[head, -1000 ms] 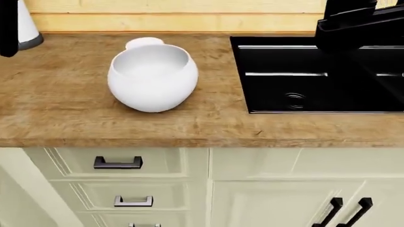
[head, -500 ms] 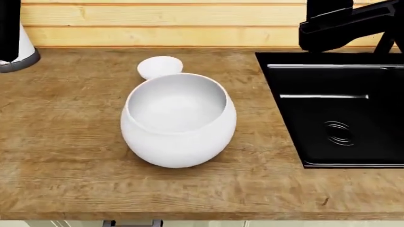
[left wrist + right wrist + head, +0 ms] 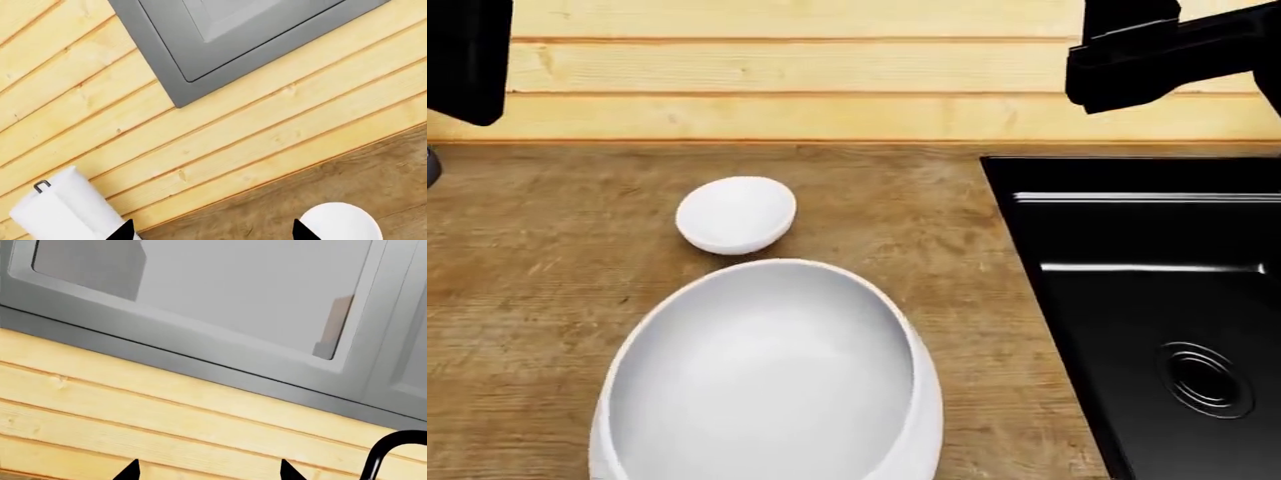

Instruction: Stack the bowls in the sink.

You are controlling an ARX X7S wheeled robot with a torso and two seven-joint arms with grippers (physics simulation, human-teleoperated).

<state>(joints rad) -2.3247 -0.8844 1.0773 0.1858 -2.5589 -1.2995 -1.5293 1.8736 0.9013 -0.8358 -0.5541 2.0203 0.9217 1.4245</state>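
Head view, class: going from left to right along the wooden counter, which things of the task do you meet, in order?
small bowl → large bowl → sink

I can't read any text, label, brand or number from my cameras: the large bowl [image 3: 767,385], the small bowl [image 3: 735,214], the sink [image 3: 1134,300], the desk [image 3: 547,300] and the plank wall [image 3: 267,130] all look plain and unmarked.

small bowl [image 3: 735,214], large bowl [image 3: 767,380], black sink [image 3: 1154,310]
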